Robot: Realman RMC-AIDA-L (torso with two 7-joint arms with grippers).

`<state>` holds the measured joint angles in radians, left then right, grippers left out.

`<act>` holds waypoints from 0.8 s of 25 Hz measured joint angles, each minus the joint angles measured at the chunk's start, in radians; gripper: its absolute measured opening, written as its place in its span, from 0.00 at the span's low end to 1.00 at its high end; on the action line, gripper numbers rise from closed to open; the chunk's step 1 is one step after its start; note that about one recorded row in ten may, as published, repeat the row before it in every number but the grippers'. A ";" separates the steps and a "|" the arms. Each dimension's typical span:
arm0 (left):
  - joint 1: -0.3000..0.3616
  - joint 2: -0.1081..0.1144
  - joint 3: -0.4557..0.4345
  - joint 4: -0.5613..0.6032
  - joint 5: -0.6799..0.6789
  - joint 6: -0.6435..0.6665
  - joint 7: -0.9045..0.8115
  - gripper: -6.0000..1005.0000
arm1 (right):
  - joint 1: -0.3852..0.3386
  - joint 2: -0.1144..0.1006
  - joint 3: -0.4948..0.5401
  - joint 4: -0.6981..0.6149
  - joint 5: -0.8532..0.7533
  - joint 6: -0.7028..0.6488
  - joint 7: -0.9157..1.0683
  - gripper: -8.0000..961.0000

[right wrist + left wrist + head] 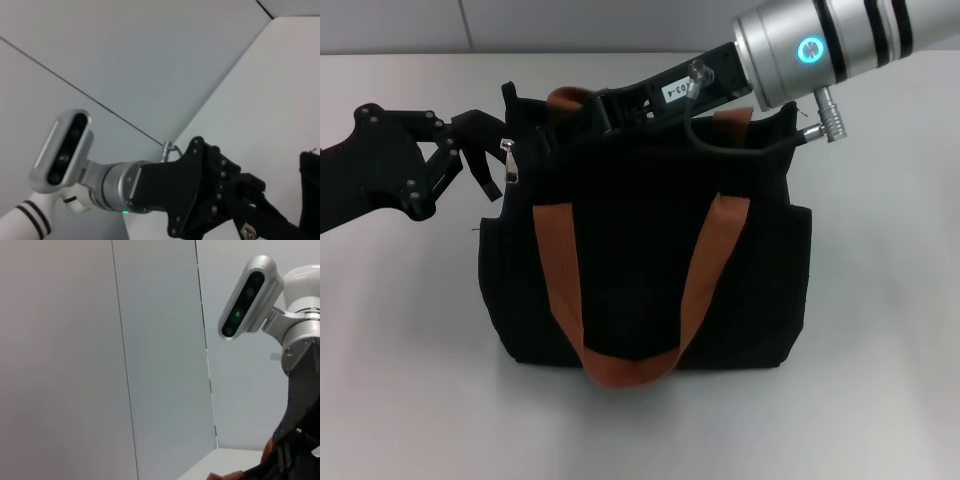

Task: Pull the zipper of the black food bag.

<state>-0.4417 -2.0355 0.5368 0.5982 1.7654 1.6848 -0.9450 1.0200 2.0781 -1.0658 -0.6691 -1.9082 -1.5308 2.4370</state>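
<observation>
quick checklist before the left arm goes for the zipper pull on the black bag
1. Bag upright on the table: ok.
2. Zipper pull visible at the bag's left upper corner: ok.
3. Left end effector beside the pull, fingers closed: ok.
4. Pull between the fingers: cannot tell.
5. Right end effector at the bag's top rear edge: ok; its grip on the fabric: cannot tell.
6. Strap clear of the pull: ok.

Lab or robot test cell, not a home. Plain white tabletop [880, 380] with nothing domestic on it, backed at 12 o'clock by bare pale grey wall panels [155, 355] split by thin vertical seams. Wrist views show the same panels meeting the tabletop edge, plus a silver camera module [248, 297] mounted on a metal robot arm [830, 45] with a lit status ring.
</observation>
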 joint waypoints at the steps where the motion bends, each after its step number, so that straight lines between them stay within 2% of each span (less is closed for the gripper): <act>1: 0.000 0.000 0.000 0.000 -0.002 0.001 0.000 0.04 | 0.001 0.000 -0.007 0.000 0.000 0.009 0.005 0.44; 12: -0.013 -0.006 0.001 0.000 -0.009 0.019 -0.010 0.05 | 0.029 0.005 -0.053 0.005 0.000 0.061 0.023 0.44; 20: -0.021 -0.006 0.000 0.000 -0.009 0.030 -0.025 0.05 | 0.036 0.007 -0.066 0.005 0.000 0.072 0.024 0.41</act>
<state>-0.4628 -2.0417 0.5368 0.5986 1.7563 1.7150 -0.9703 1.0558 2.0847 -1.1322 -0.6645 -1.9082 -1.4586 2.4605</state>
